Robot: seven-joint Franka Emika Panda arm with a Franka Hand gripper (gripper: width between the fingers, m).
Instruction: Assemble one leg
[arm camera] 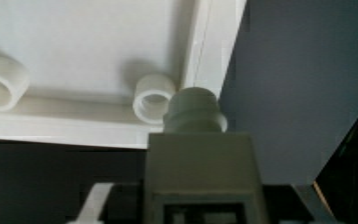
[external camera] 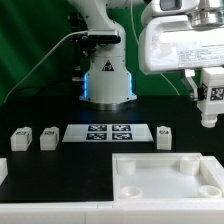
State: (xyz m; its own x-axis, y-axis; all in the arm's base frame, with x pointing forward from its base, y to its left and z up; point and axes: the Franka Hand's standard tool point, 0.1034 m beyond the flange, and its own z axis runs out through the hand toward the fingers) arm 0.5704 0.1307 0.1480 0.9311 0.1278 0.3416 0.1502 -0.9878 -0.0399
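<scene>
Leg [external camera: 209, 100] hangs in the air on the exterior view's right, pinched in the gripper [external camera: 209, 88], so the claw is clamped on it rather than empty. Its long axis leans somewhat off upright, with the tag side facing the camera and the round peg end pointing down.

The bit that matters for the next move is the panel [external camera: 150, 158], which lies below. The leg looks to sit over or just past the panel's far corner on the exterior view's right, well clear of the surface. The wrist view looks down along the leg [arm camera: 202, 165]. There the peg tip lands right beside the corner socket [arm camera: 155, 99], over the rim and not centred on the hole.

Best guess is it needs a small sideways nudge toward that socket before going down. The leg has to be plumb or the peg will catch the rim.

Spare legs [external camera: 48, 137] sit by the marker board [external camera: 105, 132], well apart from all this.
</scene>
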